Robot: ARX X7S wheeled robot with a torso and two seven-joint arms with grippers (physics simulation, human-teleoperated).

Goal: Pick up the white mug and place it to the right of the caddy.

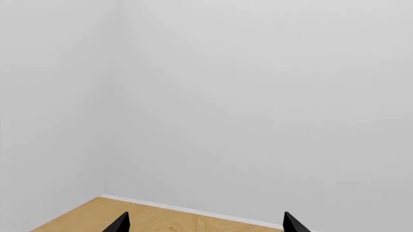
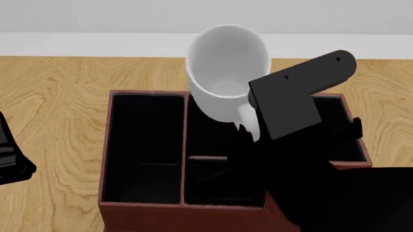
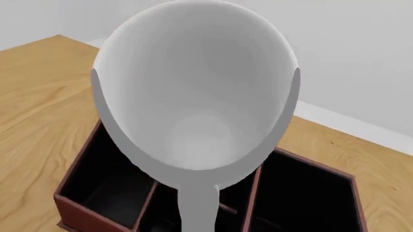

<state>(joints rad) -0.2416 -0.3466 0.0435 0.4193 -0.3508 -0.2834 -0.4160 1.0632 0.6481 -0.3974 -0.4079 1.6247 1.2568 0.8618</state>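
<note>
The white mug [image 2: 226, 67] hangs in the air over the back middle of the caddy [image 2: 106, 159], tilted with its open mouth toward the camera. My right gripper [image 2: 248, 123] holds it by the handle [image 3: 197, 208]; its fingers are hidden behind the arm. In the right wrist view the mug [image 3: 193, 96] fills the frame above the reddish-brown caddy [image 3: 74, 193] and its black compartments. My left gripper [image 1: 205, 226] is open and empty, with only its two black tips showing. It sits at the left edge of the head view [image 2: 9, 162], away from the caddy.
The caddy stands on a light wooden surface [image 2: 51, 87]. A white baseboard [image 2: 96, 43] and a grey wall [image 1: 258, 96] lie beyond it. My right arm [image 2: 303, 101] covers the caddy's right front part.
</note>
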